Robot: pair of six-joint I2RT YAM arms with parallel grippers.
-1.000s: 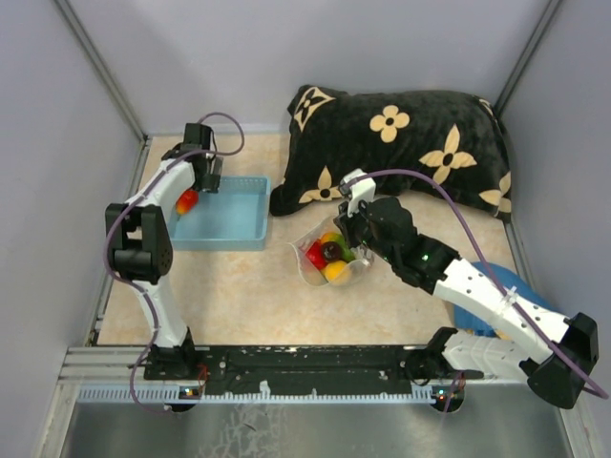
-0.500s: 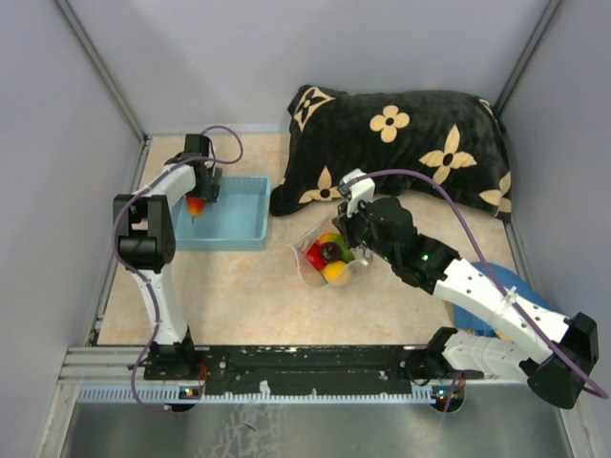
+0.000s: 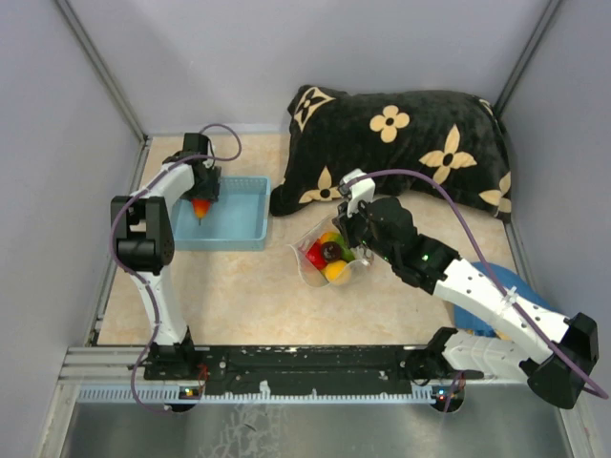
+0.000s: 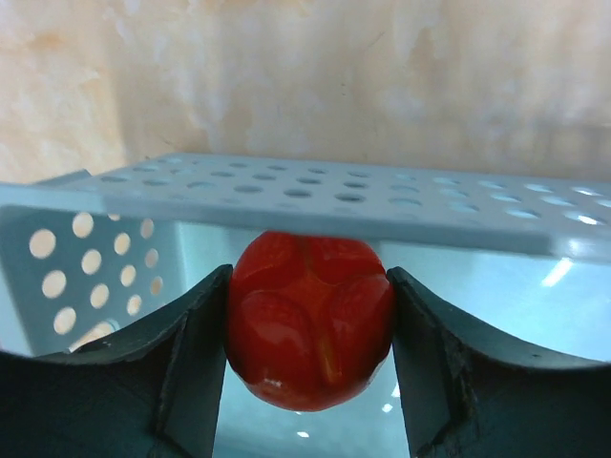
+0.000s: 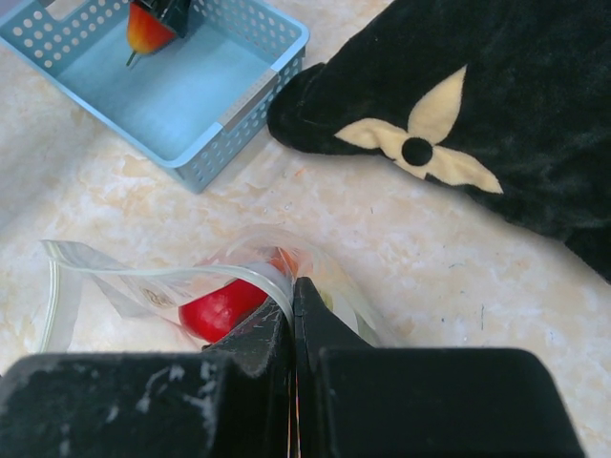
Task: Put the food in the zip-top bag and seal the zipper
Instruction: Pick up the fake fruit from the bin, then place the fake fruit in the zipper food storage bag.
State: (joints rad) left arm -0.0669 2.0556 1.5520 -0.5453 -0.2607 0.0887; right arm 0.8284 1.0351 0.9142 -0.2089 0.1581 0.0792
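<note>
While the left claw [image 3: 200, 195] hangs over the light blue basket [image 3: 239, 227], it squeezes 1 red toy fruit [image 4: 310, 329] tight between its 2 dark fingers [image 4: 181, 382]. This fruit is shiny and round, with bumpy parts on its skin and a bit of orange at its lower end. It sits low inside the basket, close to the wall with the small round holes. I cannot tell if it touches the basket floor.

To the right of the basket, on the tan worktop [image 3: 239, 296], lies the clear bag [image 3: 307, 240]. It is crinkly and see-through, so the toy foods inside show well. There is a red one [image 3: 315, 256], a dark brown one [image 3: 331, 251], a yellow one [image 3: 335, 273] and a green one [image 3: 347, 251], all bunched together. The zipper [image 5: 162, 275] is a thin pale strip along the mouth of the bag. The mouth is not pressed shut.

Right at the bag is the right claw [image 5: 294, 286]. Its 2 fingers are squeezed together on the top edge of the bag and hold that edge up.

Behind the bag rests a big black pillow [image 3: 401, 143] with cream flowers. A blue cloth [image 3: 474, 320] peeks out under the right arm.
</note>
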